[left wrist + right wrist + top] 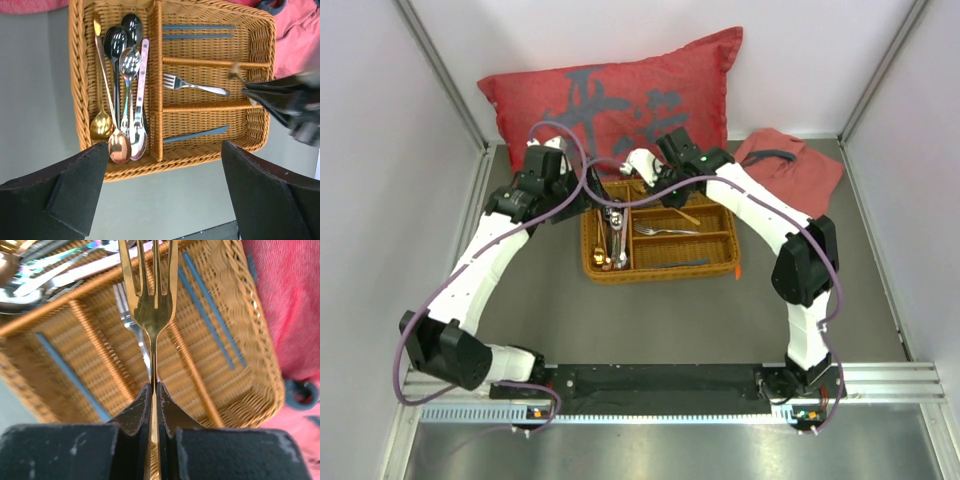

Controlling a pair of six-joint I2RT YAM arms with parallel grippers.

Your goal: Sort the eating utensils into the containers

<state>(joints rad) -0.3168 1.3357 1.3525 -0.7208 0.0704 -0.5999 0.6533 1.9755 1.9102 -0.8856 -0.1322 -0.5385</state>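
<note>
Gold fork [150, 300]: handle pinched in right gripper [154, 389], above wicker tray [260, 132] at its 12 o'clock side; handle end visible. Left gripper [165, 195]: fingers spread, empty, partly cut off

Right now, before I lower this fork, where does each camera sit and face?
Top external: above and behind the robot, looking down at the wicker cutlery tray and red cushion; left arm and right arm show.
Left wrist: above the tray, facing down; open left gripper frames the bottom edge.
Right wrist: low over the tray, looking along the gold fork clamped in the right gripper.
Shared: both wrist views show the silver fork and blue chopsticks.
</note>
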